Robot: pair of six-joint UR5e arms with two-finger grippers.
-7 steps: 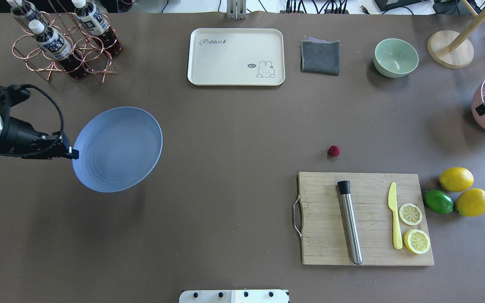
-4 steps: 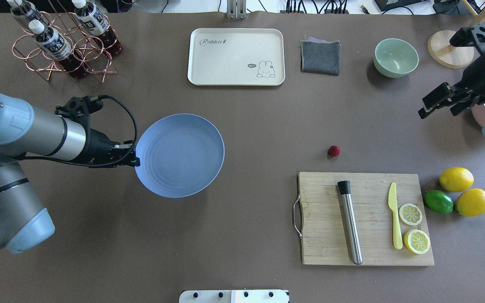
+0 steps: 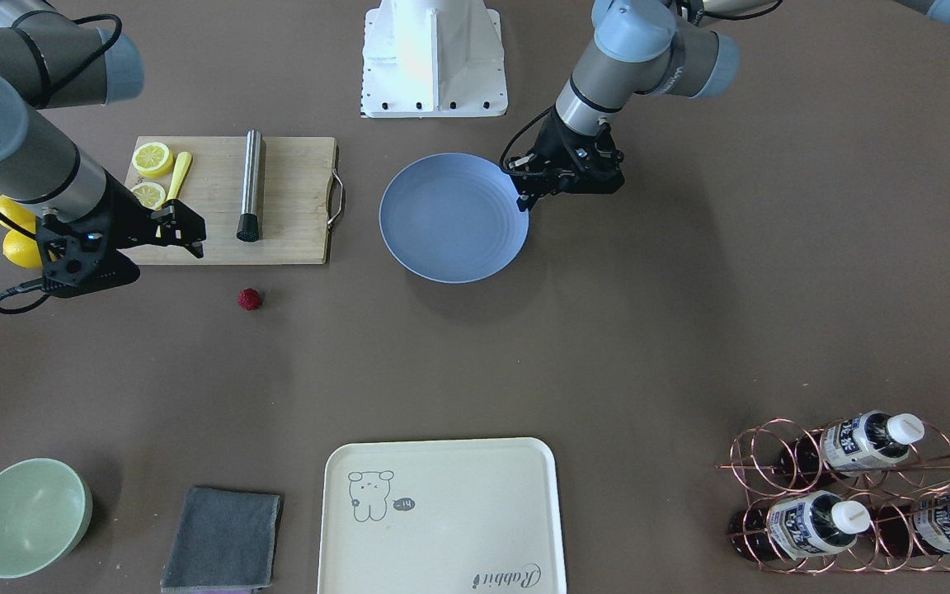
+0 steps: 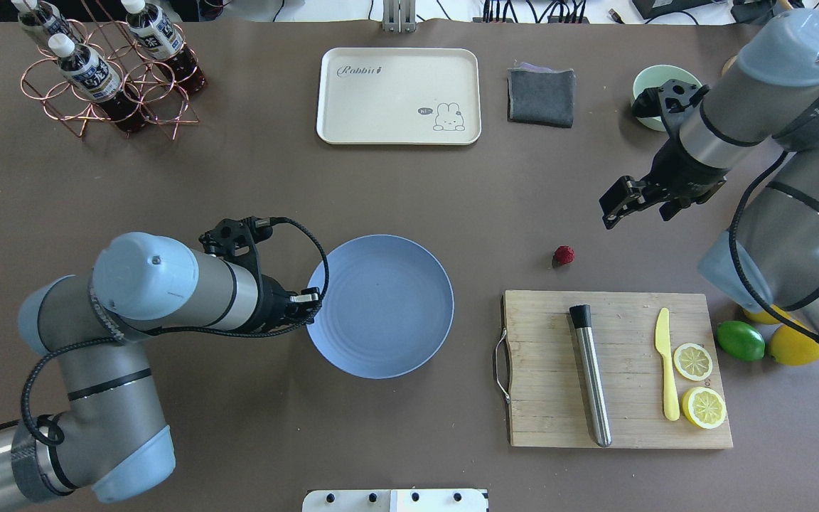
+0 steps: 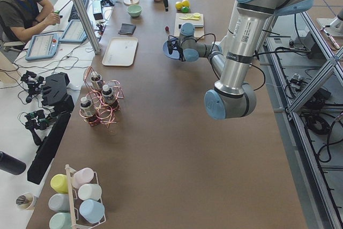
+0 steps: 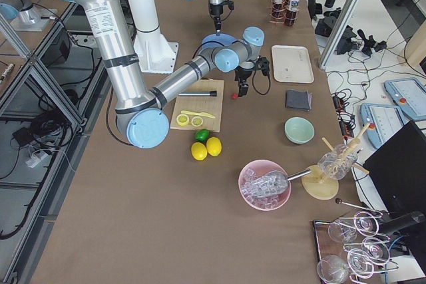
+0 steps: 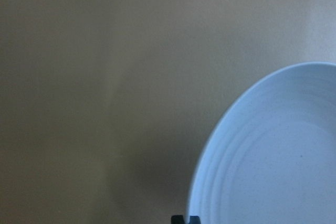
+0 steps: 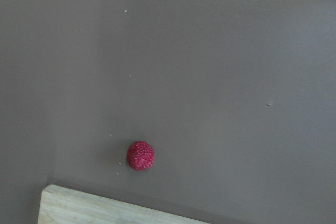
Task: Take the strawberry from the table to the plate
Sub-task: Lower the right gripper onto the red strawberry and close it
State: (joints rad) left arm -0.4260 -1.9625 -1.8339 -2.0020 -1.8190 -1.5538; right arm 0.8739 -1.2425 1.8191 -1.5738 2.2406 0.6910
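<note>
The strawberry (image 4: 563, 255) (image 3: 250, 299) (image 8: 140, 155), a small dark-red bumpy berry, lies alone on the table (image 4: 409, 199) just beyond the cutting board's far edge. My right gripper (image 4: 633, 210) (image 3: 163, 252) hangs open above the table, a little to the right of the berry, holding nothing. Its fingers do not show in the right wrist view. The light-blue plate (image 4: 381, 306) (image 3: 452, 219) (image 7: 273, 161) is near the table's middle, casting a shadow as if slightly raised. My left gripper (image 4: 313, 299) (image 3: 522, 198) is shut on its left rim.
A wooden cutting board (image 4: 616, 370) carries a steel tube, a yellow knife and two lemon halves. Lemons and a lime (image 4: 740, 340) lie to its right. A cream tray (image 4: 399, 96), grey cloth, green bowl (image 4: 648, 89) and bottle rack (image 4: 104, 71) line the far side.
My left arm has carried the plate rightwards from the table's left side to its middle. My right arm has come in from the right edge to beside the strawberry.
</note>
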